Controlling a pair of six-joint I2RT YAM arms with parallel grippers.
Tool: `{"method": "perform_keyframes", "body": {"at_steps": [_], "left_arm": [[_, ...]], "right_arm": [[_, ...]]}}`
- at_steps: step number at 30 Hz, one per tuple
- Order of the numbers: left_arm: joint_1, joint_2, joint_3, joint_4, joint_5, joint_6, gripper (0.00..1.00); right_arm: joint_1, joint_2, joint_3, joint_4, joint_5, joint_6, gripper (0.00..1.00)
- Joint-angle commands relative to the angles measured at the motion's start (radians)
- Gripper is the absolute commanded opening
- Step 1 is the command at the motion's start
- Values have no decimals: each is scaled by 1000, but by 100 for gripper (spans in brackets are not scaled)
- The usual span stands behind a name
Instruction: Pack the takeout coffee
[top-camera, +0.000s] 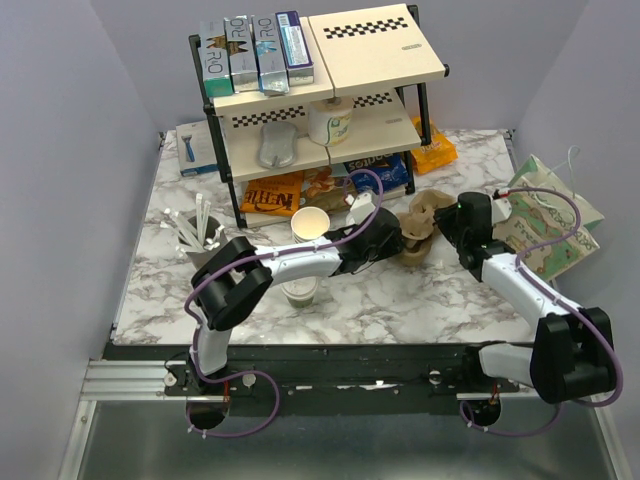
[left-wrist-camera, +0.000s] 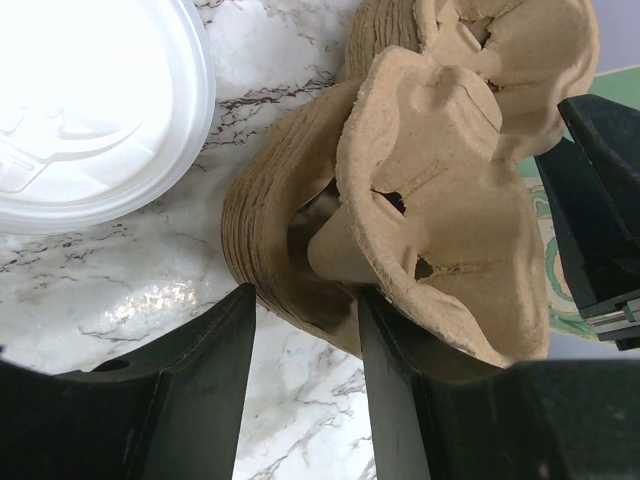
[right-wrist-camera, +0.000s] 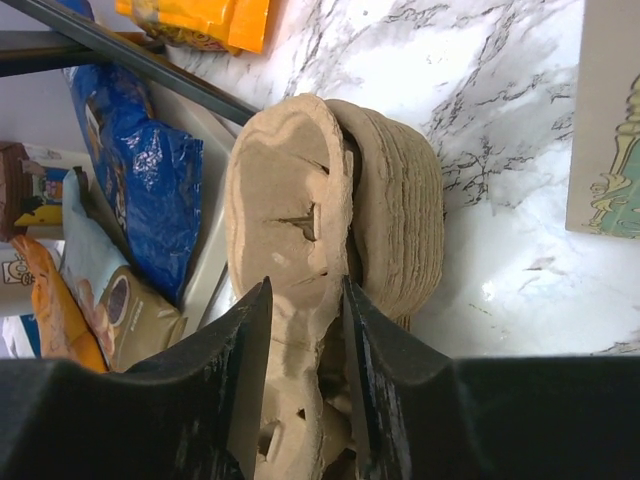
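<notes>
The takeout coffee shows only as its round white lid (left-wrist-camera: 80, 90) at the top left of the left wrist view, close beside a stack of brown cup carriers (left-wrist-camera: 260, 220). In the top view the left wrist hides it. My right gripper (right-wrist-camera: 308, 285) is closing on the wall of the top cup carrier (right-wrist-camera: 285, 180), which is tilted up off the stack (right-wrist-camera: 400, 220). My left gripper (left-wrist-camera: 305, 295) is open at the stack's rim, its right finger against the raised carrier (left-wrist-camera: 440, 150). In the top view both grippers, left (top-camera: 398, 240) and right (top-camera: 447, 228), meet at the carriers (top-camera: 422, 225).
A two-tier rack (top-camera: 320, 100) with boxes stands at the back, with snack bags under it, a blue one (right-wrist-camera: 140, 190) near the carriers. Nested lidless cups (top-camera: 310, 225) and another cup (top-camera: 300, 292) stand by my left arm. A printed paper bag (top-camera: 550, 230) lies on the right and a stirrer holder (top-camera: 195, 235) on the left.
</notes>
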Motion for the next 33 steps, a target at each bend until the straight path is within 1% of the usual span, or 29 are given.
{"method": "perform_keyframes", "body": {"at_steps": [1, 2, 4, 7, 8, 9, 11, 18, 21, 25, 27, 31, 33], "left_arm": [[2, 15, 21, -5, 16, 10, 54], [1, 15, 21, -7, 16, 10, 54], [1, 15, 21, -7, 16, 9, 54], [1, 20, 24, -8, 14, 13, 54], [1, 20, 26, -10, 14, 12, 54], [1, 22, 26, -10, 13, 15, 54], [1, 22, 27, -8, 11, 15, 54], [1, 28, 29, -10, 11, 13, 54], [2, 31, 30, -10, 16, 12, 53], [1, 32, 33, -8, 17, 13, 53], [2, 35, 33, -8, 17, 12, 53], [1, 32, 33, -7, 19, 16, 53], [1, 26, 29, -1, 25, 24, 54]], "right_arm": [[-4, 29, -22, 73, 5, 15, 42], [-6, 34, -23, 74, 4, 17, 42], [-4, 46, -29, 91, -2, 14, 38], [-4, 46, -31, 96, -1, 11, 22], [-4, 40, -34, 96, 5, 9, 11], [-4, 32, -35, 96, 8, 9, 6], [-4, -1, -43, 96, 18, 9, 1], [-4, -113, -66, 99, 37, -34, 1], [-4, -138, -78, 111, 39, -64, 1], [-4, -147, -117, 218, -18, -126, 1], [-4, -147, -121, 231, -42, -147, 1], [-4, -190, -146, 296, -70, -195, 1], [-4, -236, -158, 312, -84, -224, 1]]}}
